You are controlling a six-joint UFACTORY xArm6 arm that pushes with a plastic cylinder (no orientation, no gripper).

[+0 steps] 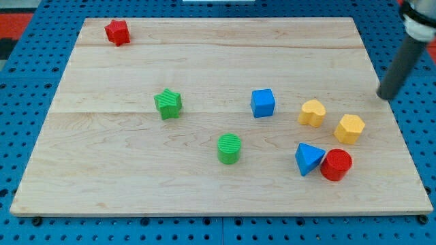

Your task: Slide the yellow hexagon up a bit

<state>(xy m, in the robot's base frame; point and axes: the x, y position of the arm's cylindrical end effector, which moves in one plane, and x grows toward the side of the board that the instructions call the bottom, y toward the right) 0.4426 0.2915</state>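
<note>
The yellow hexagon (349, 128) sits on the wooden board at the view's right. A yellow heart (313, 112) lies just to its left, and a red cylinder (336, 165) and a blue triangle (308, 158) lie just below it. My tip (385, 96) is at the board's right edge, above and to the right of the yellow hexagon, apart from it. The dark rod rises from the tip toward the view's top right corner.
A blue cube (263, 103) sits near the middle. A green star (168, 103) is left of centre, and a green cylinder (229, 148) is below centre. A red star-like block (117, 32) lies at the top left. A blue pegboard (27, 82) surrounds the wooden board (204, 61).
</note>
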